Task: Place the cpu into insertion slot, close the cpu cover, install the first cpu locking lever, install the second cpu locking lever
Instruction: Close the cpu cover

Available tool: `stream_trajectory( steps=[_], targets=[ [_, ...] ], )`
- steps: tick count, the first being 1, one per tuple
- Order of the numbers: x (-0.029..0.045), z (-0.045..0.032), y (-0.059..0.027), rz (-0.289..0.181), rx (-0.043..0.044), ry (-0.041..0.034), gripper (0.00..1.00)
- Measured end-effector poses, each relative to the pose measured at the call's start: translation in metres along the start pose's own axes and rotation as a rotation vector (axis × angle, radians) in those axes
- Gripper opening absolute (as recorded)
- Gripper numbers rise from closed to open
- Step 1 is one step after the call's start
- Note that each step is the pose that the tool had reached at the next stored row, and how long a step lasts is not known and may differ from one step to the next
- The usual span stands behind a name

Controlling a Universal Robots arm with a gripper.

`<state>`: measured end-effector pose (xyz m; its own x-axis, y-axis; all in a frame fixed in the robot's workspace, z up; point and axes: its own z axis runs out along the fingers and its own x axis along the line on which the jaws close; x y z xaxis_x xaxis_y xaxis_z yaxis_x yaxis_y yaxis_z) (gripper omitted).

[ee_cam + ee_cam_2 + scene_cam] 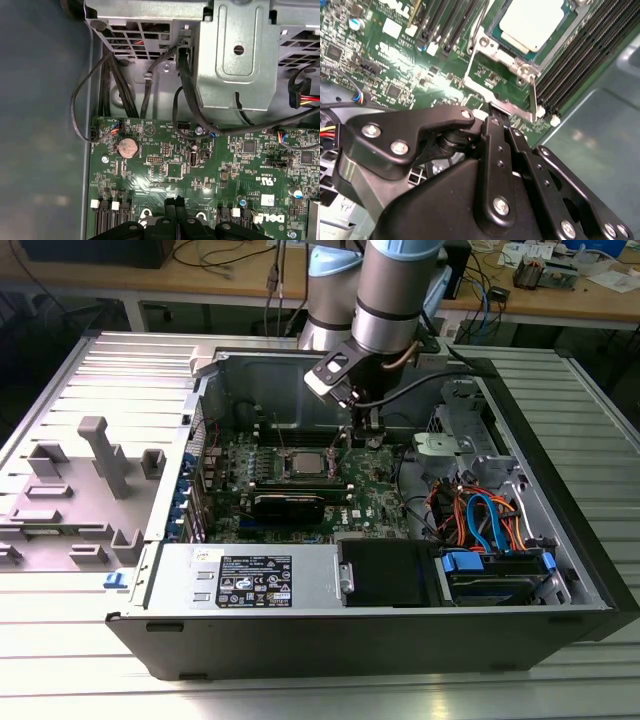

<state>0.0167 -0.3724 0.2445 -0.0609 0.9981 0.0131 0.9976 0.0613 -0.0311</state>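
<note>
The cpu (532, 20), with its dull silver top, lies in the insertion slot (321, 467) on the green board. It is also visible in the exterior view (305, 462). The silver cpu cover (487, 44) stands open beside the chip. A thin locking lever (534, 97) stands upright at the socket's corner. A second lever (280, 443) rises on the socket's other side. My gripper (492, 119) hovers low over the board beside the socket, to the exterior view's right of it (365, 437). Its fingers (168, 204) are together, with nothing visible between them.
Long black memory slots (580, 55) run beside the socket. The drive cage (235, 55) and black cables (150, 85) are close to the wrist. The case wall (270, 380) rises behind, and a bundle of coloured wires (480, 515) fills the exterior view's right.
</note>
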Motion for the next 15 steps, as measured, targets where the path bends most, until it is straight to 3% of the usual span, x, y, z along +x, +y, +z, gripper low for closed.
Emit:
stream_trajectory(
  steps=[6,9,15],
  targets=[
    [0.0007,-0.0050,-0.0104,-0.001,-0.0028,0.0018,0.11],
    [0.0013,-0.0049,-0.0208,-0.001,-0.0061,0.0018,0.11],
    [0.0015,-0.0048,-0.0226,-0.001,-0.0063,0.0017,0.11]
  ],
)
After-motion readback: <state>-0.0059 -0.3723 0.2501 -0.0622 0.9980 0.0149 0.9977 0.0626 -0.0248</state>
